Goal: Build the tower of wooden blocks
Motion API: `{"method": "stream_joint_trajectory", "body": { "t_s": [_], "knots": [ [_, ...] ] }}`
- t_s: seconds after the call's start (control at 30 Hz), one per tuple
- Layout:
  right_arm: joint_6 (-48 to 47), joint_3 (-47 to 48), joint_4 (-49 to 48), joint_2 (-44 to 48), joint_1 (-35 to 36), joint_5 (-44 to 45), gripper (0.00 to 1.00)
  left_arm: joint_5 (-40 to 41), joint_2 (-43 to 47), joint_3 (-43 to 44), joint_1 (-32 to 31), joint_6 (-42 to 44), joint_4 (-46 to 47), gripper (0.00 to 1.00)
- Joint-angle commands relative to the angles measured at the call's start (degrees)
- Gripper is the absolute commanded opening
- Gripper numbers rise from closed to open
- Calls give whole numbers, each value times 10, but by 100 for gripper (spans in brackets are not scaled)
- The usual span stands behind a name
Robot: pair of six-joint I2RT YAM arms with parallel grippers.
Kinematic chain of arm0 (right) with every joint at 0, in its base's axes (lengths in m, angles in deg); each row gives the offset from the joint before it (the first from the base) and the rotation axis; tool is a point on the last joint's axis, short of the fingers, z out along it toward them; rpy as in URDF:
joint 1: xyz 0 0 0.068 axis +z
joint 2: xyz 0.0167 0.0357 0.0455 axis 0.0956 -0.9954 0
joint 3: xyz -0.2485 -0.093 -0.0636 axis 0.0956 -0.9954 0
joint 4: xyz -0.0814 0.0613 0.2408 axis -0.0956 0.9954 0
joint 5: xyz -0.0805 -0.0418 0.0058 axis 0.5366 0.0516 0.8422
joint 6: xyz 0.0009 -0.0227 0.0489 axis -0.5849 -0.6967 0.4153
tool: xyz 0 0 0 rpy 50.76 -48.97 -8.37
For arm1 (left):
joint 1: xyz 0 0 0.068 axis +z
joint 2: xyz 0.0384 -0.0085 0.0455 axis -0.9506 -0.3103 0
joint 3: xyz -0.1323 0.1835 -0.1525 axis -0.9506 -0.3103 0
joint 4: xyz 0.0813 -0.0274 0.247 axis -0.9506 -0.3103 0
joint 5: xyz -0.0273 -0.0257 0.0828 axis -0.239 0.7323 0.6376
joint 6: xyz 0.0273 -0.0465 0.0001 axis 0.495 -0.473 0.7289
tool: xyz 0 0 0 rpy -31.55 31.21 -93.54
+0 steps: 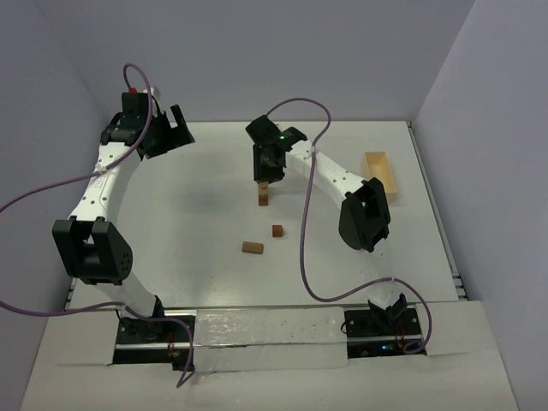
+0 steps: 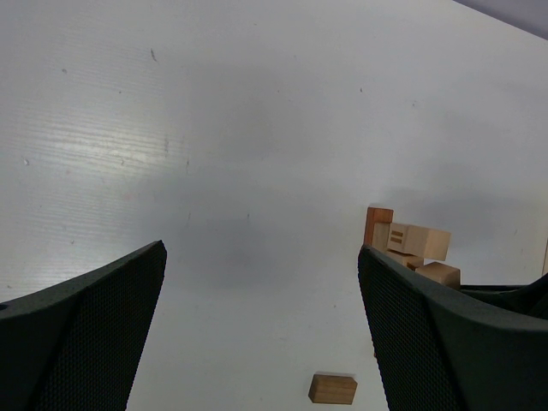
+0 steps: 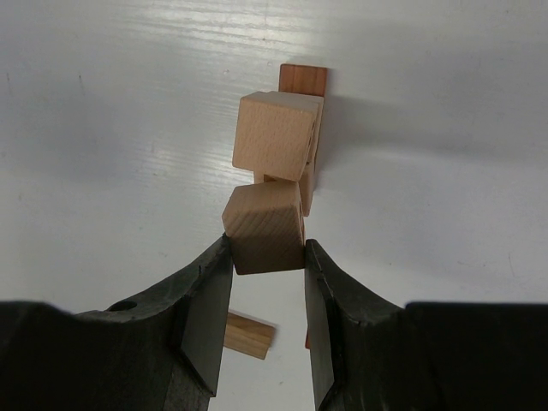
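Pinching a tan block in the right gripper at the tower, centre frame, presumably to seat it squarely. Holding the left gripper wide open, upper left, clear of the stack. Leaving two loose blocks below centre, likely next.

Arms: white links, black joint housings, black bases. One purple cable per arm. Fingers: black, fine mesh-textured faces. Green LED on right wrist.
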Motion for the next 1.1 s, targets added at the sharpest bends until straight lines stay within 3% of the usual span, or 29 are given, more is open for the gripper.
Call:
{"method": "stream_joint_trajectory", "body": {
  "t_s": [0.0, 0.5, 0.83, 1.07],
  "knots": [
    [2, 34, 0, -18, -5, 4, 15, -9, 5, 14, 5, -4, 10, 99],
    [2, 34, 1, -25, -11, 5, 19, -10, 4, 15, 6, -4, 10, 99],
    [-1, 35, -1, -29, -11, -9, 36, -12, 0, 20, 6, -4, 8, 99],
    [7, 37, 1, -28, -11, -5, 39, -12, -2, 21, 6, -4, 6, 99]
  ]
}}
